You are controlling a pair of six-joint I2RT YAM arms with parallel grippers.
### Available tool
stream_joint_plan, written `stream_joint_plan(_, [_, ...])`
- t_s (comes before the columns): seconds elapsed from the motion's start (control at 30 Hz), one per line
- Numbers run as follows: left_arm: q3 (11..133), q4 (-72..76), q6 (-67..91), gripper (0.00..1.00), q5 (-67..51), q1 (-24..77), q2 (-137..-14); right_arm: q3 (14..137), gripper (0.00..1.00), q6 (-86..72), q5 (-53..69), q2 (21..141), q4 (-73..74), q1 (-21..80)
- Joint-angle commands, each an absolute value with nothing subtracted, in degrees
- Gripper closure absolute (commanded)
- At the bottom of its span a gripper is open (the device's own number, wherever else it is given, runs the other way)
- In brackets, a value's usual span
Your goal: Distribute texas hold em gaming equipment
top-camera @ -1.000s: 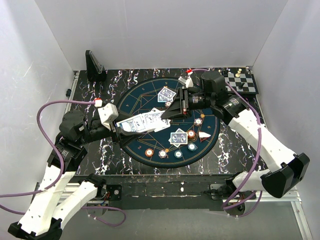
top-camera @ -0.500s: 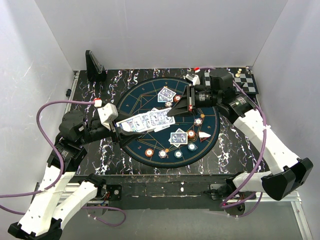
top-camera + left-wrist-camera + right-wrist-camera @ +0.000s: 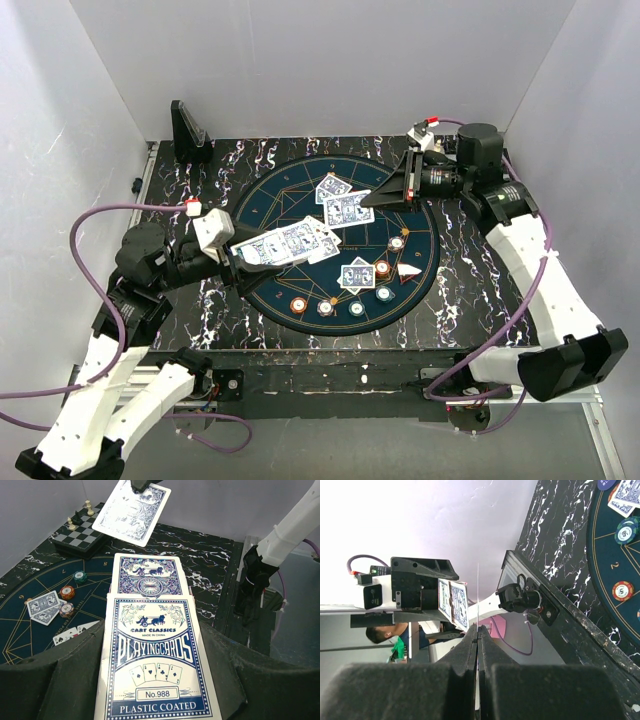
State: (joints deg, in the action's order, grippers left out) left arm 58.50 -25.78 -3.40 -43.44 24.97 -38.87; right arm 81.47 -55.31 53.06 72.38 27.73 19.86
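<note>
Change against one second ago: the left hand holds its place at the near-left rim of the mat, clamped on the card box as before. The right hand has drawn back from the box toward the far right. It is pinched shut on a single card, which now hangs tilted above the mat, clear of the box. The cards and chips lying on the mat have not moved.

Materials and shapes:
- The card box is a glossy rectangle, blue print on white, marked "plastic coated". One patterned-back card sticks out of its far end.
- The mat is round and dark blue with thin gold lines.
- The tabletop is black with white marble veining.
- The chips are small discs with striped rims. The near arc holds an orange chip, a white chip and a teal chip.
- Beyond them lie a face-down pair and a face-up card. A second pair lies farther still.

Hard to see:
- In the left wrist view the left hand's fingers are dark and blurred on either side of the box.
- The right wrist view shows the single card only edge-on, as a thin pale line.
- From above, the right arm covers most of the chessboard, and its pieces are too small to name.
</note>
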Motion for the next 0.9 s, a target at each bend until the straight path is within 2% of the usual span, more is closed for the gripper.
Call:
stream_joint_plan(0.0, [58.54, -25.58, -3.34, 1.0, -42.63, 24.7, -37.8, 82.0, 0.99, -55.2, 56.52, 74.88, 23.12, 18.99])
stream_joint_plan(0.13, [56.43, -21.99, 2.87, 1.0, -42.63, 24.7, -36.92, 81.92, 0.99, -52.92, 56.16, 80.4, 23.11, 17.67])
stream_joint_plan(0.23, [55.11, -18.29, 8.25, 1.0, -44.64, 24.7, -36.83, 84.45, 0.99, -44.58, 51.78, 88.04, 30.3, 17.67])
stream_joint_plan(0.4, [55.46, -15.56, 12.12, 1.0, -45.87, 24.61, -37.35, 85.51, 0.99, -40.26, 46.84, 99.82, 30.59, 18.89])
stream_joint_plan(0.67, [56.25, -14.76, 13.8, 1.0, -46.93, 24.61, -37.35, 97.28, 0.99, -35.43, 39.65, 118.1, 34.97, 23.73])
stream_joint_plan(0.87, [56.16, -15.03, 13.89, 1.0, -46.14, 24.61, -36.74, 103.79, 0.99, -33.49, 33.76, 125.76, 38.84, 26.54])
